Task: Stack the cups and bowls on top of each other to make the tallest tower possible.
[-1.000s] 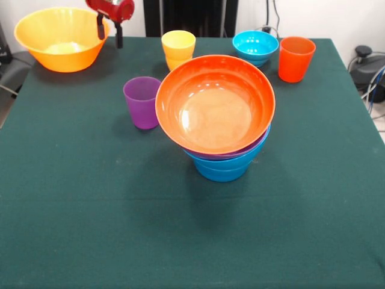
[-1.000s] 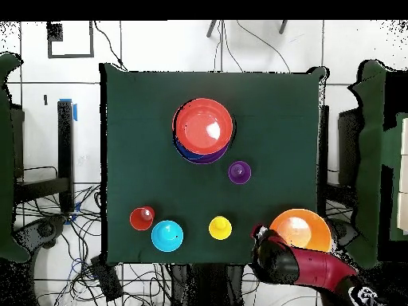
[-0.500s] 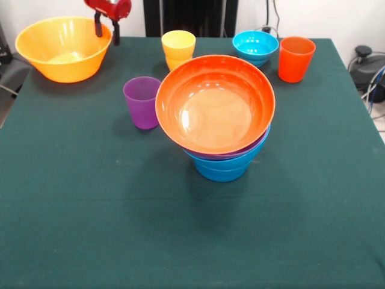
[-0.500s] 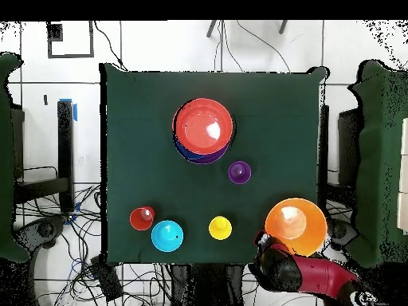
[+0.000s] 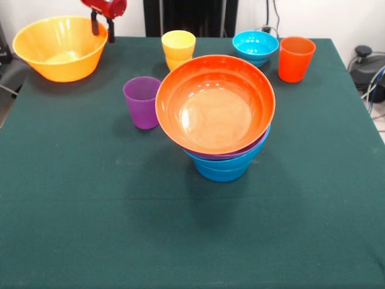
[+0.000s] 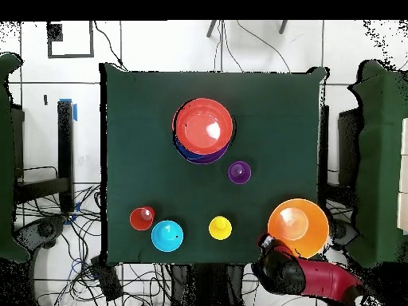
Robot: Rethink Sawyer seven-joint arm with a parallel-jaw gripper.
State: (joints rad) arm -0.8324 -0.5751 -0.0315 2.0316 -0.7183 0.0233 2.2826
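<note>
A green cloth table (image 5: 90, 211) fills the frame. Mid-frame stands the tower (image 5: 219, 120): glossy orange bowl over purple and blue. My gripper (image 5: 101, 25), upper left, is open at the large yellow bowl's (image 5: 57, 51) rim. One cyan bowl (image 5: 255, 47) and two translucent cups sit along the top.

We are seeing the lower half of the table (image 5: 120, 241) lying open. The tower (image 5: 219, 129) is blocking the centre — the purple cup (image 5: 142, 102) crowding its left. Along the top edge, the yellow cup (image 5: 178, 49), cyan bowl (image 5: 255, 47) and orange cup (image 5: 296, 58) are leaving narrow gaps.
</note>
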